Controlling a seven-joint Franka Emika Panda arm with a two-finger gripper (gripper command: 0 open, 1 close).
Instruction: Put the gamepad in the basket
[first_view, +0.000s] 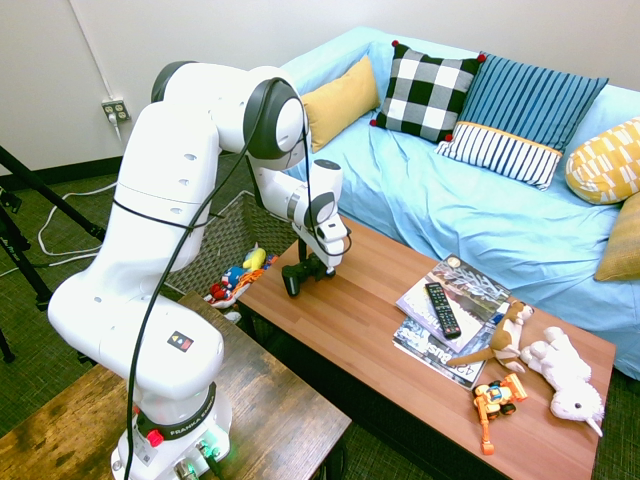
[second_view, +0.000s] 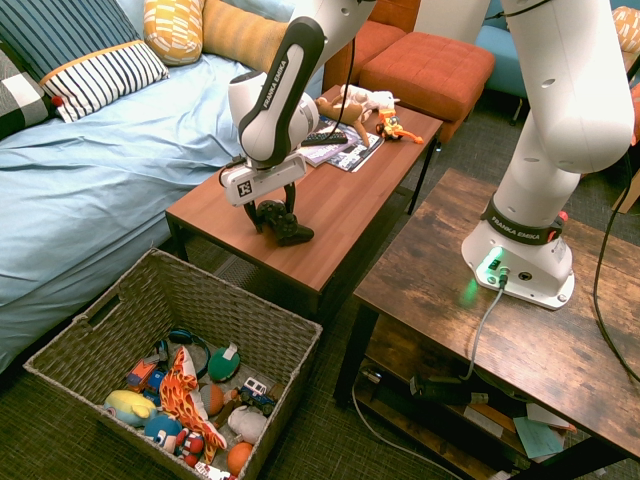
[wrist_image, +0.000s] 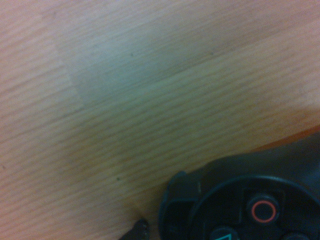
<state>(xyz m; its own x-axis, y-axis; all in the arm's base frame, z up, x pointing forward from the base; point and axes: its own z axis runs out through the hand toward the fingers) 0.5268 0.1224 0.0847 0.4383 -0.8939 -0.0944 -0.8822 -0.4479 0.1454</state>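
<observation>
So in your first exterior view you've got a blue-draped couch (first_view: 430, 180) around 1 o'clock, plain pale wall (first_view: 50, 80) with an outlet (first_view: 116, 110) at 10, dark greenish carpet (first_view: 75, 215) at 9, and a wood-look worktop (first_view: 370, 290) toward 4.

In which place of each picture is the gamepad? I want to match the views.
First exterior view: left of centre, gamepad on the table's near end.
Second exterior view: just left of centre, above the basket.
Wrist view: bottom right corner, cut off.
Shared landmark: the wooden tabletop.
</observation>
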